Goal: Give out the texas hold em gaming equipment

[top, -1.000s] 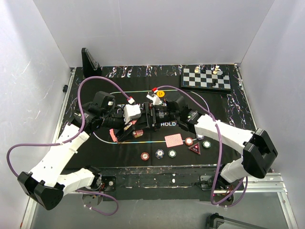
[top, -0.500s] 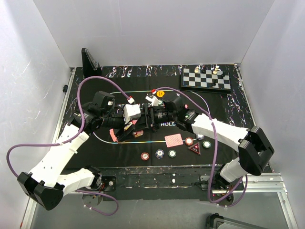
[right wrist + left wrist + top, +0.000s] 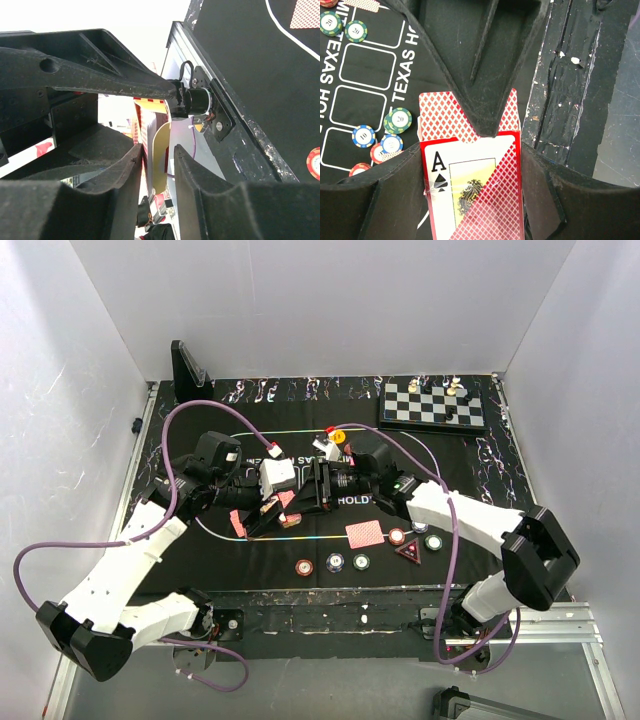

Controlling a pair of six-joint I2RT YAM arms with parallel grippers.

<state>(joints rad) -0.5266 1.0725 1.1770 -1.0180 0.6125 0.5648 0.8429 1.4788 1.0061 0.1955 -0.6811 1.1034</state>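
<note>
A red card pack (image 3: 470,195) with an ace of spades on its face stands between my left gripper's (image 3: 470,165) fingers, which are shut on its sides. From the right, my right gripper (image 3: 318,488) meets the pack (image 3: 285,502) above the mat. In the right wrist view its jaws (image 3: 156,150) stand narrow around the pack's open end (image 3: 161,150); one finger touches it and a gap shows at the other. On the mat lie red-backed cards (image 3: 365,533), several chips (image 3: 334,562), a red triangular marker (image 3: 408,551) and a yellow button (image 3: 337,437).
The black Texas Hold'em mat (image 3: 460,470) covers the table. A chessboard with pieces (image 3: 433,403) sits at the back right. A black stand (image 3: 188,368) is at the back left. More chips (image 3: 400,120) lie below the left gripper. Purple cables loop over both arms.
My right gripper has slid a little right at the pack's end, and its jaws have narrowed from wide open. The left gripper and the pack have stayed put.
</note>
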